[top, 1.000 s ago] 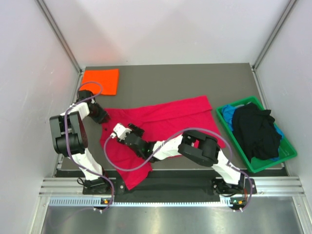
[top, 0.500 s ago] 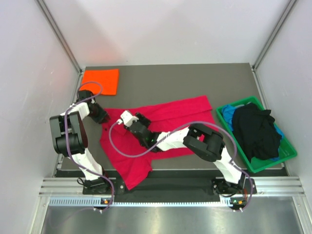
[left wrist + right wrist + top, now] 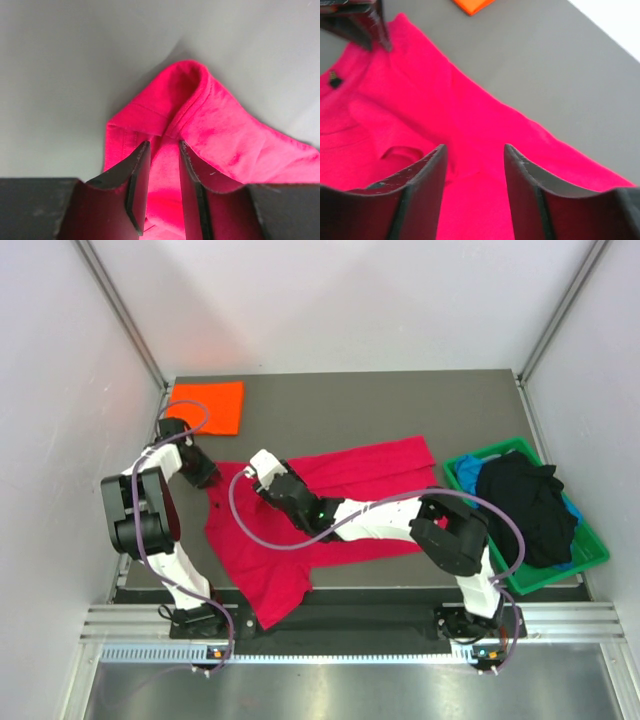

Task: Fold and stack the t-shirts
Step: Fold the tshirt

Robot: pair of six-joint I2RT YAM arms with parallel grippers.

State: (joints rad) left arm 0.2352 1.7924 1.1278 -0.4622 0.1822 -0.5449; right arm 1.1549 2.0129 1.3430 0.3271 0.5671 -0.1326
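In the overhead view we see the crimson-red t-shirt spread across the middle of the grey table, one part trailing toward the lower left near the arm bases. The bright orange t-shirt lies folded flat in the table's upper left corner, apart from the red one. At the right edge stands a green plastic bin holding a crumpled black t-shirt with a blue t-shirt showing beside it. The left gripper sits at the red shirt's upper left edge, and the right gripper reaches across the cloth to a spot just beside it. In the left wrist view the left gripper is opening over a ridge of the crimson-red t-shirt: red cloth fills the narrow gap between its fingers, and beyond them the hemmed edge stands up in a peak against the bare table. In the right wrist view the right gripper hangs with its jaws spread apart above the crimson-red t-shirt, nothing caught between them. The left gripper shows at the upper left of that frame on the shirt's edge, and a corner of the bright orange t-shirt peeks in at the top.
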